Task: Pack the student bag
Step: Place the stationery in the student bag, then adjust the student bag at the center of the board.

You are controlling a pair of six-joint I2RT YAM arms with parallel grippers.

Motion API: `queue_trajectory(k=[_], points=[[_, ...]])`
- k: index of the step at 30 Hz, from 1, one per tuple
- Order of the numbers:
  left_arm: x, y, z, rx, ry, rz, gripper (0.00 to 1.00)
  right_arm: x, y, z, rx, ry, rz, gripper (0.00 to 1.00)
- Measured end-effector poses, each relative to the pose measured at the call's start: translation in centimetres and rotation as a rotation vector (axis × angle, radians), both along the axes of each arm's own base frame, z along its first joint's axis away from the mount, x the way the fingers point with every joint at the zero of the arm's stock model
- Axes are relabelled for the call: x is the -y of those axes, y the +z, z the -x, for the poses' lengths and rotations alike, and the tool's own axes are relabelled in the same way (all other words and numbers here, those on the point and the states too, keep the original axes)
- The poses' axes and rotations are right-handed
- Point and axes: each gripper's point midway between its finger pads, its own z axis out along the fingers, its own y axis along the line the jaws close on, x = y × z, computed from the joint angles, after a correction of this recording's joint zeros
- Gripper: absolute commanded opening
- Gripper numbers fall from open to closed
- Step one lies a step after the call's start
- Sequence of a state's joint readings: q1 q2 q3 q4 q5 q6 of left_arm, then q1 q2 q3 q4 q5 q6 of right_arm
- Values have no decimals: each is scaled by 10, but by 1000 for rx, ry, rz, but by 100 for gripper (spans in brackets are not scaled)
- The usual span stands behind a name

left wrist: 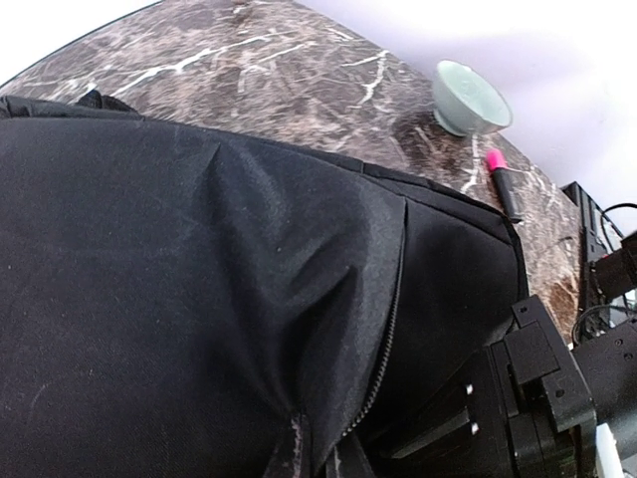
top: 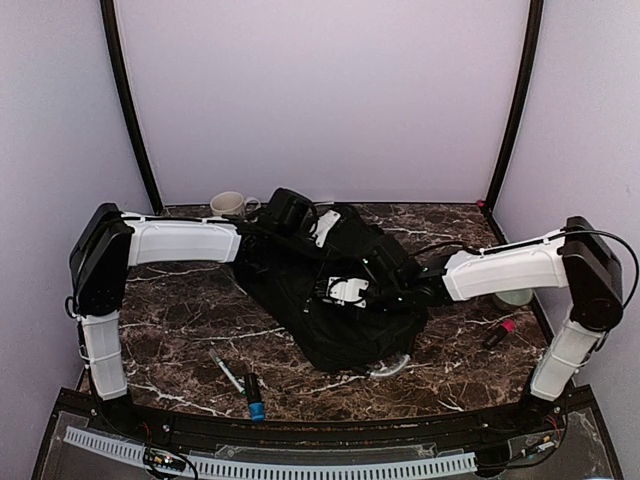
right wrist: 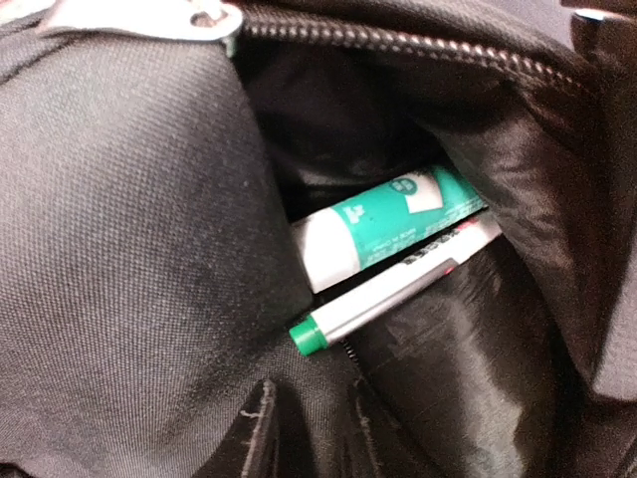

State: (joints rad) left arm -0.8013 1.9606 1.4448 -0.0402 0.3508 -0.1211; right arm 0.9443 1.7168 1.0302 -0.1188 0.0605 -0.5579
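The student bag (top: 340, 335) is slumped in the middle of the marble table (top: 180, 330), lying flat with its opening turned toward my right side. Inside the pocket, under the zipper (right wrist: 398, 40), there's a green-and-white tube (right wrist: 383, 224) with a green-capped pen (right wrist: 398, 289) lying right against it, both resting on the lining.

My right claw (right wrist: 304, 438) is poked into that opening, just below the pen's cap. The jaws are a little apart with nothing between them, so I'd say the pen counts as delivered. My left claw (left wrist: 318, 458) is at the bag's far-left side, closed on a pinch of the black fabric; the creases run straight to it, and my guess is that's what holds the mouth open.

So I reckon we're mid-packing. There's more stuff out on the table: a pink marker (top: 498, 333) off to my right, plus a thin pen (top: 226, 370) and a blue-capped marker (top: 254, 397) near the front edge. Next move as I see it: back the right claw straight out without snagging the zipper, leave the left's pinch alone, and go for the pink marker since it's on my right.
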Motion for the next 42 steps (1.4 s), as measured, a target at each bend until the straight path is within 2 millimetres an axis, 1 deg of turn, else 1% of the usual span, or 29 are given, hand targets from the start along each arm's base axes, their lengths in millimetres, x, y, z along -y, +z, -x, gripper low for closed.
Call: queue_trajectory(k=[2, 4, 5, 6, 9, 10, 11, 12, 13, 14, 16, 18, 21, 23, 24, 25, 29, 32, 33, 35, 36, 37, 38, 39, 41, 42], points=[[5, 5, 5, 4, -15, 1, 0, 5, 4, 7, -22, 7, 11, 27], [6, 11, 9, 13, -31, -7, 0, 13, 10, 19, -63, 22, 20, 28], [7, 12, 11, 21, -43, -20, 0, 14, 17, 26, -87, 41, 14, 29], [6, 13, 12, 26, -53, -33, 0, 13, 30, 32, -103, 61, -6, 30], [2, 17, 11, 44, -74, -74, 0, 7, 75, 43, -105, 114, -93, 38], [0, 20, 9, 51, -79, -82, 0, 8, 90, 47, -103, 131, -121, 42], [-1, 23, 7, 58, -83, -87, 0, 10, 103, 52, -102, 151, -144, 50], [-3, 25, 5, 62, -84, -91, 0, 13, 112, 59, -100, 177, -158, 57], [-5, 26, 3, 64, -84, -93, 0, 15, 119, 65, -101, 203, -165, 61], [-7, 26, 2, 63, -84, -95, 0, 18, 120, 69, -108, 218, -162, 63], [-10, 22, 1, 49, -87, -103, 0, 25, 115, 79, -110, 260, -131, 64], [-11, 19, 1, 39, -91, -103, 0, 34, 95, 89, -126, 286, -63, 66], [-9, 16, 2, 26, -100, -98, 0, 50, 56, 106, -163, 313, 63, 68], [-9, 14, 2, 20, -101, -98, 0, 56, 40, 113, -165, 330, 122, 70], [-8, 13, 3, 17, -102, -98, 0, 57, 35, 116, -159, 337, 144, 75], [-8, 12, 3, 14, -103, -98, 0, 56, 30, 118, -151, 347, 165, 77], [-6, 7, 4, -1, -109, -95, 0, 48, 16, 122, -92, 386, 218, 77], [-6, 3, 4, -8, -112, -97, 0, 42, 3, 123, -59, 411, 259, 72], [-5, 2, 4, -9, -112, -98, 0, 40, -3, 122, -46, 416, 275, 67], [-5, 2, 4, -9, -113, -99, 0, 38, -13, 119, -19, 420, 309, 48], [-5, 2, 4, -9, -113, -99, 0, 38, -19, 116, -5, 412, 329, 36], [-5, 2, 4, -10, -113, -99, 0, 38, -25, 113, 13, 404, 354, 22], [-5, 0, 4, -10, -114, -101, 0, 37, -29, 108, 35, 391, 372, 9], [-5, 0, 3, -10, -116, -103, 0, 37, -31, 103, 55, 375, 384, 0], [-2, -2, 0, -8, -119, -107, 0, 39, -28, 97, 91, 358, 401, 0], [-1, -2, -4, -5, -118, -114, 0, 39, -21, 94, 113, 348, 397, 0]])
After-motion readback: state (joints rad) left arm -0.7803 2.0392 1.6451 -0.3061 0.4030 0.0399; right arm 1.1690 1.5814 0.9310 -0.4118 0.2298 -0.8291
